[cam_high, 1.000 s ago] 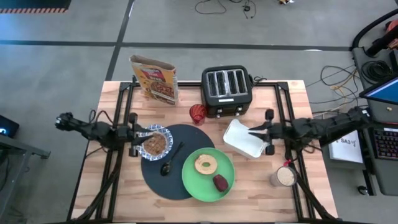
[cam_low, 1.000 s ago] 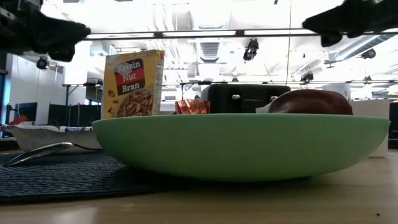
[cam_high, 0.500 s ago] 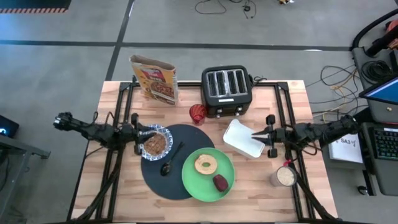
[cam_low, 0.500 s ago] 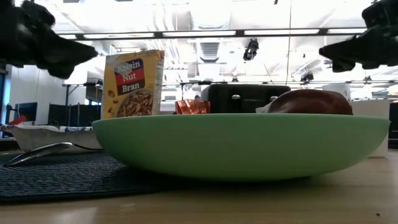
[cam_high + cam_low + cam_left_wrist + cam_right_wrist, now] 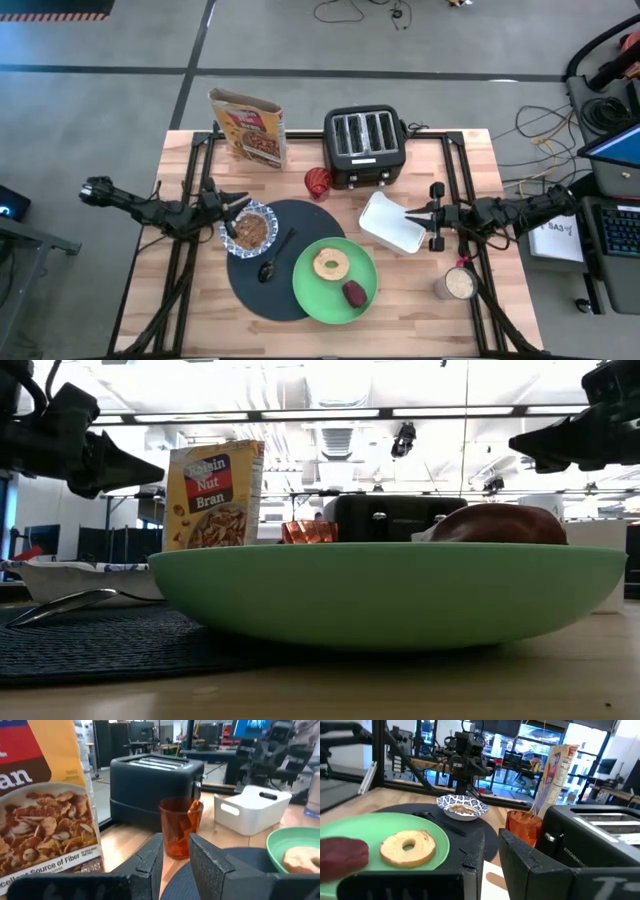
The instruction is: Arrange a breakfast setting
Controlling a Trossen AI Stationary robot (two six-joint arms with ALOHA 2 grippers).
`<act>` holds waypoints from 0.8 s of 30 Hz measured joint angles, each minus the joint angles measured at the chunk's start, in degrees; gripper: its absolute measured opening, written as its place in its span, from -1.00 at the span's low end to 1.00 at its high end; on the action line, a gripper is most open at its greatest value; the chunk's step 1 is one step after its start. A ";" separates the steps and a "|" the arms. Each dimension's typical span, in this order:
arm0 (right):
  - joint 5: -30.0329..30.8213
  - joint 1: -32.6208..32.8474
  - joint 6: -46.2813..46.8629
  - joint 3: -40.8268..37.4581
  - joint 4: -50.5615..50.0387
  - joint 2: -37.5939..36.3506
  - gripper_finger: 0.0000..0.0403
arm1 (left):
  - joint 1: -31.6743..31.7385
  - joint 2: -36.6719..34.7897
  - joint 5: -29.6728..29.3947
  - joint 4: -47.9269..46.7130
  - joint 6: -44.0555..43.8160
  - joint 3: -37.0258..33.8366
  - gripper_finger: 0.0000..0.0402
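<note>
dark fingers of the left gripper (image 5: 240,197) are seen nearly together with only a narrow gap, nothing being held; the gripper is poised just above the far-left rim of the small blue-and-white patterned bowl (image 5: 249,228), which is filled with brown cereal and is set on the left edge of the big round black mat (image 5: 262,285). the dark spoon (image 5: 275,256) is laid on the mat beside the bowl. the lime-green round plate (image 5: 310,292) is placed overlapping the mat's right side, and on it the tan bagel ring (image 5: 331,264) and the dark-red food lump (image 5: 354,294) are found close together. the right gripper (image 5: 408,213) is held above the white rectangular tray (image 5: 385,232), its fingers likewise nearly closed on nothing. behind the mat a red tumbler (image 5: 318,183) is stood just beside the black four-slot toaster (image 5: 364,147), and a cereal box (image 5: 248,127) is stood at the far-left corner of the wooden table (image 5: 190,310). a jar (image 5: 458,284) of pale contents is seen near the right edge.
</note>
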 joint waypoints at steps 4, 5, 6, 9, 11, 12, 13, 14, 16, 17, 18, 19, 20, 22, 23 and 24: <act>0.00 0.00 2.11 0.00 0.00 0.09 -0.76 | 0.00 1.03 0.00 -0.03 0.00 -0.02 -0.62; 0.00 0.00 2.20 0.00 0.00 0.09 -0.76 | 0.00 1.28 0.01 -0.01 0.00 -0.02 -0.62; 0.00 0.00 2.18 0.00 0.00 0.11 -0.76 | 0.00 1.48 0.02 -0.10 0.00 -0.02 -0.62; 0.00 0.00 2.18 0.00 -0.02 0.11 -0.76 | 0.00 2.00 0.02 0.00 0.00 -0.01 -0.62; 0.00 0.00 2.18 -0.02 -0.02 0.24 -0.76 | 0.00 2.26 0.02 -0.02 0.00 -0.02 -0.62; 0.00 0.00 2.18 -0.02 -0.03 0.26 -0.76 | 0.00 2.41 0.00 0.06 0.00 -0.01 -0.62; 0.00 0.00 2.18 -0.02 -0.04 0.27 -0.76 | 0.00 2.55 0.02 0.15 0.00 0.00 -0.62; 0.00 0.00 2.19 -0.02 -0.04 0.28 -0.76 | 0.00 2.67 0.02 0.07 0.00 0.00 -0.62; 0.00 0.00 2.18 -0.02 -0.06 0.28 -0.76 | 0.00 2.73 0.02 0.06 0.00 -0.02 -0.62; 0.00 0.00 2.18 -0.02 -0.06 0.28 -0.76 | 0.00 2.83 0.02 0.09 0.00 0.00 -0.62; 0.00 0.00 2.18 -0.02 -0.05 0.28 -0.76 | 0.00 2.87 0.02 0.07 0.00 0.00 -0.62; 0.00 0.00 2.20 -0.02 -0.05 0.30 -0.76 | 0.00 2.87 0.02 0.07 0.00 0.00 -0.62; 0.00 0.00 2.18 -0.02 -0.06 0.31 -0.76 | 0.00 2.87 0.02 0.09 0.00 0.00 -0.62; 0.01 0.00 2.19 -0.02 -0.05 0.31 -0.76 | 0.00 2.94 0.02 0.13 0.00 0.00 -0.62; 0.00 0.00 2.18 -0.02 -0.07 0.31 -0.76 | 0.00 2.96 0.02 0.12 0.00 0.00 -0.62; 0.00 0.00 2.20 -0.02 -0.07 0.31 -0.76 | 0.00 2.98 0.02 0.13 0.00 0.00 -0.62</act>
